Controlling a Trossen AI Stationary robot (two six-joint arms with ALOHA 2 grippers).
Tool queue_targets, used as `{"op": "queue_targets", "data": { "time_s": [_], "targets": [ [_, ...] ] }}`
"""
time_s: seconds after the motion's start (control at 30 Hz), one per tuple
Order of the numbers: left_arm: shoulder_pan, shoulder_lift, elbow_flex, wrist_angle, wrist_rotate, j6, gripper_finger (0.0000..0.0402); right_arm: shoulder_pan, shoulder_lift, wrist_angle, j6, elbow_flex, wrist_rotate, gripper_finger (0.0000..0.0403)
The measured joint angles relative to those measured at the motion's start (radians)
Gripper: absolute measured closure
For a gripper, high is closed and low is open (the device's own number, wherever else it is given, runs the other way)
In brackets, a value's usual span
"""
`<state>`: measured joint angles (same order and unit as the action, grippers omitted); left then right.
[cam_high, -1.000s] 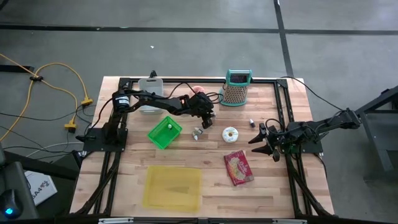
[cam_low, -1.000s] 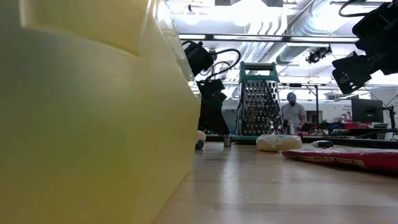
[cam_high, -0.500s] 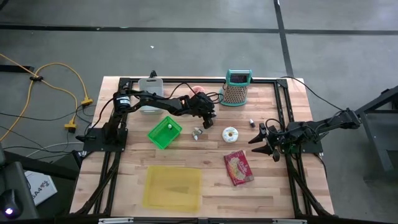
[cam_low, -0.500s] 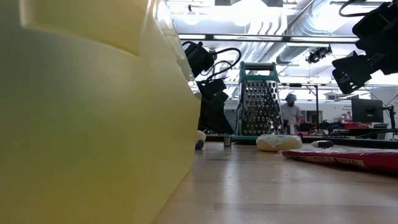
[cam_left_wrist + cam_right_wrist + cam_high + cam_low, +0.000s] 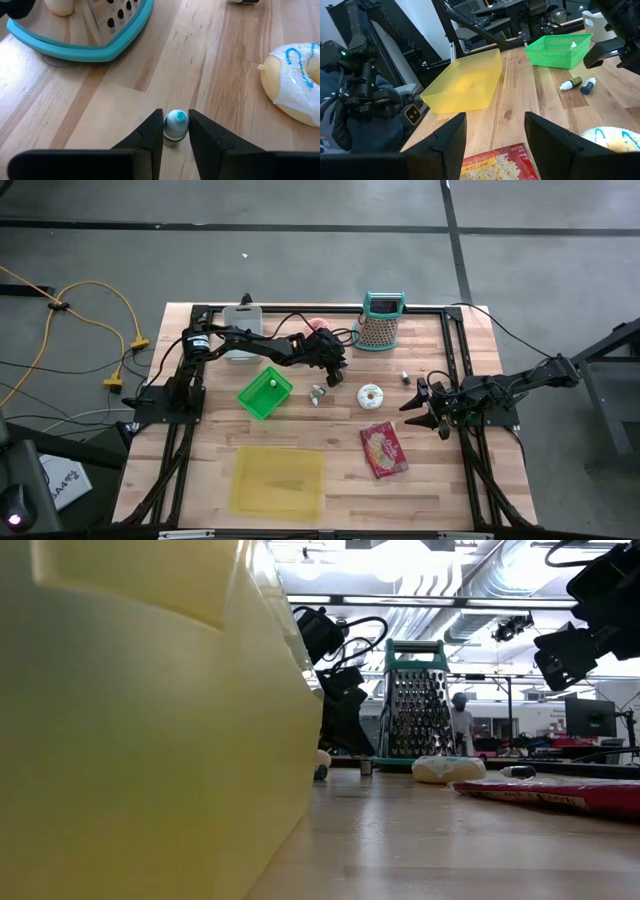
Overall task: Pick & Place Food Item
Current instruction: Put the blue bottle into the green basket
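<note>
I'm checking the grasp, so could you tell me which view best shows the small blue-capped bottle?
The left wrist view: the small blue-capped bottle stands between the left pincer fingers. High view shows a speck; right wrist a distant bottle.

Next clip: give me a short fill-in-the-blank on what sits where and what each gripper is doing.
1. The left gripper has its fingers on either side of a small bottle with a ____ cap.
2. The iced donut lies between that bottle and the ____ gripper.
3. The green basket holds one small ____.
4. The right gripper's fingers stand ____ and hold nothing.

Missing words: blue; right; bottle; open
</note>
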<state>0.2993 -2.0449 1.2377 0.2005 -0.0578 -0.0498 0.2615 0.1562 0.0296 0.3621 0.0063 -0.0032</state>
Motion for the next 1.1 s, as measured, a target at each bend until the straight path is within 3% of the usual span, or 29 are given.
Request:
{"op": "queue_targets", "data": {
  "time_s": [0.67, 1.1],
  "targets": [
    [-0.005, 0.006, -0.001, -0.002, 0.003, 0.013, 0.0344, 0.000, 0.000, 0.000, 0.000, 0.000, 0.000, 0.0215],
    [-0.052, 0.136, -0.001, -0.121, 0.015, 0.079, 0.0345, 0.000, 0.000, -0.002, 0.000, 0.000, 0.000, 0.0215]
  ]
}}
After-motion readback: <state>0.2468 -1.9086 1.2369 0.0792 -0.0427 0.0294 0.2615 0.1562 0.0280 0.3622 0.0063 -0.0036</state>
